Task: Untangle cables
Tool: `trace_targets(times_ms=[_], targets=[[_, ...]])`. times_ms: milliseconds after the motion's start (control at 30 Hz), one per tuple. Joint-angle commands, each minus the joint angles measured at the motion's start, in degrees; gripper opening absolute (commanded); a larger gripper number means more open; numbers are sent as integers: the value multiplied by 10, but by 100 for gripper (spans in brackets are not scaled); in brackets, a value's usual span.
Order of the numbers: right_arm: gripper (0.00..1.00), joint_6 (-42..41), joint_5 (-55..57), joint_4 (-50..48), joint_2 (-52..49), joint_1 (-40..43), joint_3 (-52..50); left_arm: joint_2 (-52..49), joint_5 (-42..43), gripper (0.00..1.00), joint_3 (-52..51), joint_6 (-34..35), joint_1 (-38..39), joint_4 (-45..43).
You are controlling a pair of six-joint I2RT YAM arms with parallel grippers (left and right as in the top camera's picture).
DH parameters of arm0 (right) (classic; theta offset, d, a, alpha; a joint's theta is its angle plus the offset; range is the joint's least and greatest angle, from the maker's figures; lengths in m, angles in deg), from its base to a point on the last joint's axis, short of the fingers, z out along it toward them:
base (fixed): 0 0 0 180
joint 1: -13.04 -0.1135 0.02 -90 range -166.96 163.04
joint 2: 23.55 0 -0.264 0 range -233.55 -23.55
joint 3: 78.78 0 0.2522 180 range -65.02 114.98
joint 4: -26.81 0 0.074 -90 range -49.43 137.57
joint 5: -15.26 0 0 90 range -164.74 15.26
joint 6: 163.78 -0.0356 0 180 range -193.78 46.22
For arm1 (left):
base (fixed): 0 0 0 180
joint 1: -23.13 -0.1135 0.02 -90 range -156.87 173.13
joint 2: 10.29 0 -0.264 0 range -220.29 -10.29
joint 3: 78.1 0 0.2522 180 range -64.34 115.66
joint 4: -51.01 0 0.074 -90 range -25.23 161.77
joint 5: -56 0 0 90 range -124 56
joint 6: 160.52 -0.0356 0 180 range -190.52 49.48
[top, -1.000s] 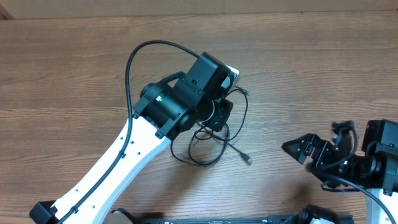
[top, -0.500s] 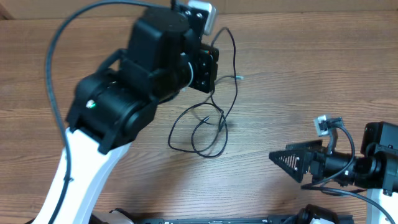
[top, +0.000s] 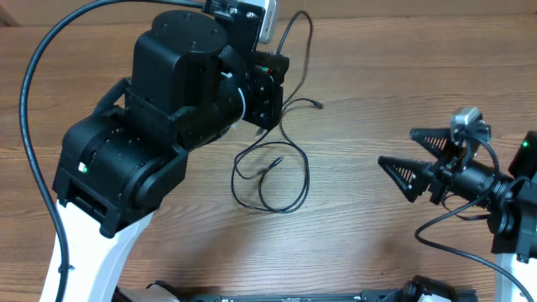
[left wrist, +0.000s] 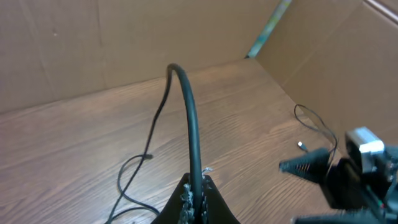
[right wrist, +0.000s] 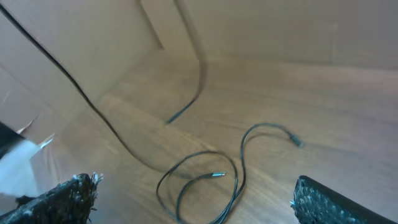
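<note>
Pinching a strand of the cables [left wrist: 191,124] between fingertips pressed tightly together, the left gripper [left wrist: 196,194] hangs high above the wooden table [top: 403,75]. In the left wrist view the held strand rises straight out of the tips, bends over in a narrow arch and drops away to the tabletop, where it runs into a loose curve. From overhead the left arm [top: 151,143] fills the left half of the picture, close under the camera. The thin cord comes out past the top of the gripper, arcs over to the right and falls back down beside it.

Below and just right of the gripper, the remainder of the cables lies on the wood in two or three overlapping loops. One plug end [top: 319,105] lies out to the right of the loops, on bare wood. A second plug end [top: 278,160] points into the middle of the loops. Whether the two cords merely cross or are knotted where the loops overlap cannot be told.

Well apart from all this, at the right edge of the table, the right gripper [top: 409,155] has its two fingers spread wide with nothing between them, the tips facing left toward the loops. Its own camera looks between those fingers at the looped cords and both plugs on the table, with a cardboard wall [right wrist: 280,31] behind.
</note>
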Motion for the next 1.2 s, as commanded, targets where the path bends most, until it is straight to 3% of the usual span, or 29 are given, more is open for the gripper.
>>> trace_targets(times_ms=[0,133,267,567,733,1167], targets=[[100,-45,5,-35,-3,-25,0,18,21,4,11,-66,-2,7],[98,-45,5,-86,-20,-73,0,22,118,4,11,-179,-2,30],[89,-45,5,-136,-46,-120,0,22,192,4,11,-268,-2,76],[71,-45,6,-226,-119,-200,0,23,263,4,11,-296,-2,106],[32,-48,18,-224,-154,-219,0,24,269,4,11,-294,-3,83],[29,-70,-66,-225,-159,-260,0,24,198,4,11,-88,-33,-32]])
